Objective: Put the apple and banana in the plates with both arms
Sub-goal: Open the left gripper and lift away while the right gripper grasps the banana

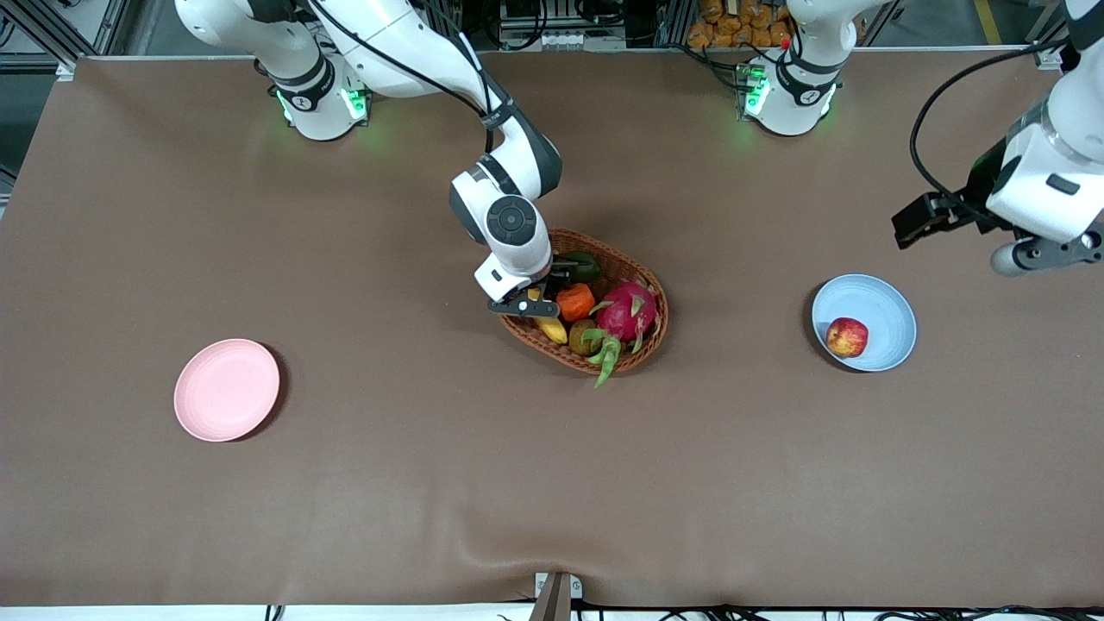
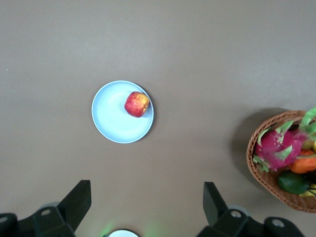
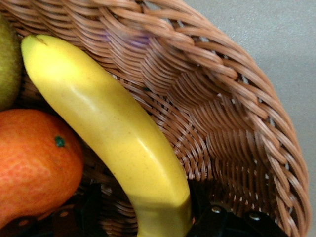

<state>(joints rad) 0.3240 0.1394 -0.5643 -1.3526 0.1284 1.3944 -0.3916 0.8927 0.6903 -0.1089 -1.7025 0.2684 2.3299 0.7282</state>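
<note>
The red apple (image 1: 847, 336) (image 2: 137, 104) lies in the light blue plate (image 1: 888, 302) (image 2: 111, 126) toward the left arm's end of the table. The pale pink plate (image 1: 226, 390) sits bare toward the right arm's end. The yellow banana (image 1: 552, 329) (image 3: 113, 128) lies in the wicker basket (image 1: 569, 358) against its wall. My right gripper (image 1: 524, 305) (image 3: 148, 210) is down in the basket, open, its fingers either side of the banana. A gap shows at one finger. My left gripper (image 1: 936, 216) (image 2: 145, 190) waits high over the table near the blue plate, open and holding nothing.
The basket (image 3: 232, 113) (image 2: 261, 173) at mid-table also holds a pink dragon fruit (image 1: 625, 312) (image 2: 279, 145), an orange fruit (image 1: 575, 301) (image 3: 34, 163), a brownish fruit (image 1: 585, 336) and a green one (image 1: 582, 263). Brown cloth covers the table.
</note>
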